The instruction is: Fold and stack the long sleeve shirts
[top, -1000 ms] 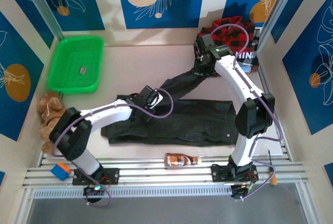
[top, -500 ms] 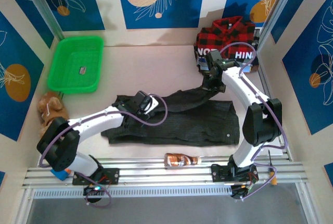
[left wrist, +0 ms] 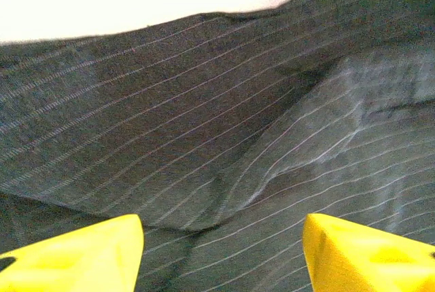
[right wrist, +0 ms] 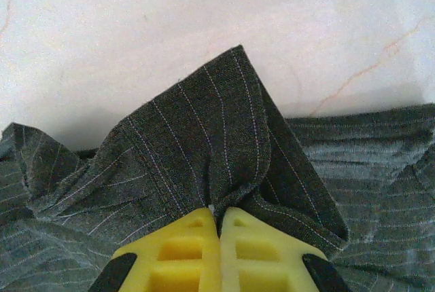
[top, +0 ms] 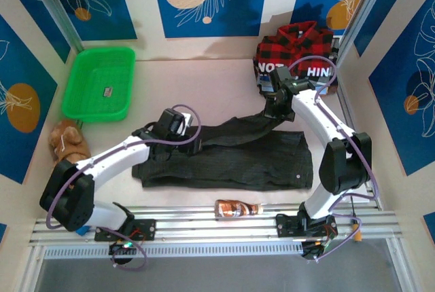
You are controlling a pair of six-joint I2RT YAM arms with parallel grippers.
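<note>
Top external view: the charcoal shirt (top: 231, 163) lies spread flat across the near middle of the table (top: 204, 88), its long side along the near edge. One sleeve runs as a dark band from its left part up toward the far right. The right gripper (top: 270, 107) holds that sleeve's far end well above the tabletop. Right wrist view: the right gripper (right wrist: 219, 221) has its jaws pressed together on a peaked fold of the striped cloth (right wrist: 211, 136). The left gripper (top: 185, 140) sits over the shirt's far left edge. In the left wrist view its yellow fingers (left wrist: 81, 254) stand wide apart above the fabric (left wrist: 204, 136), gripping nothing. The plaid shirt (top: 296, 42) is heaped in the far right corner. A green basket (top: 75, 95) sits at the far left.
</note>
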